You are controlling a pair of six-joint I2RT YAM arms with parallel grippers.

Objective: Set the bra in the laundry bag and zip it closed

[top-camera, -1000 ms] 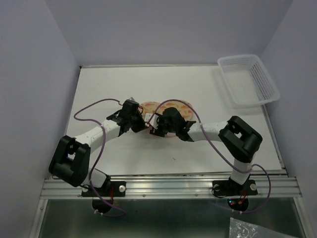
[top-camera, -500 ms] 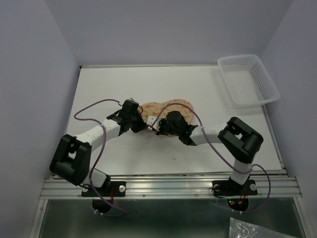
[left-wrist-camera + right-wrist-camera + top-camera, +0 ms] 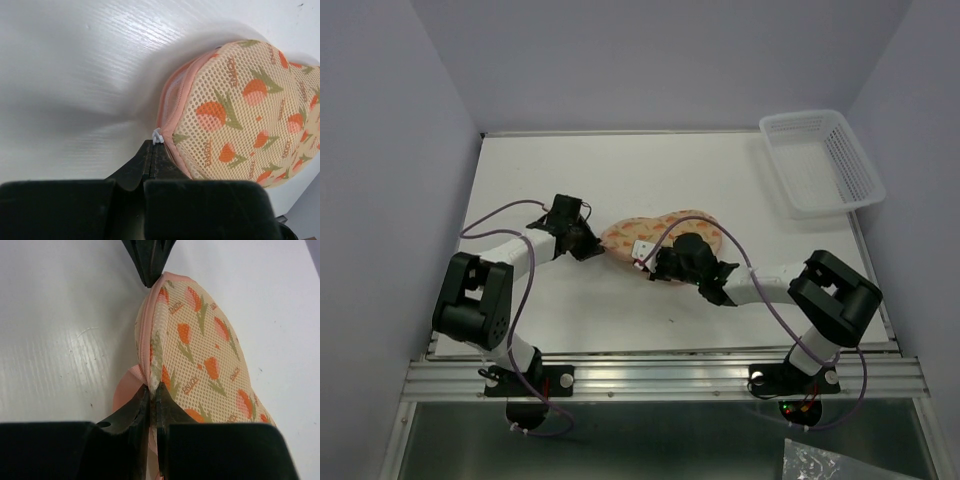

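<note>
The laundry bag [image 3: 665, 228] lies mid-table, its peach mesh lid down over the base. It fills the right of the left wrist view [image 3: 240, 110] and the middle of the right wrist view [image 3: 200, 350]. The bra is hidden. My left gripper [image 3: 592, 248] is at the bag's left end, shut on the small white zip pull [image 3: 157, 135] at its fingertips [image 3: 151, 146]. My right gripper [image 3: 656, 266] is at the bag's near edge, shut on the pink seam [image 3: 152, 389]. The left gripper's fingers [image 3: 149, 260] show at the top of the right wrist view.
A white plastic lattice basket [image 3: 823, 160] stands at the back right corner. Purple cables loop over both arms. The table's front rail [image 3: 660, 375] runs along the near edge.
My left gripper has drawn back to the left along the bag's edge. My right gripper has shifted right and nearer. The bag has turned and more of its top shows.
</note>
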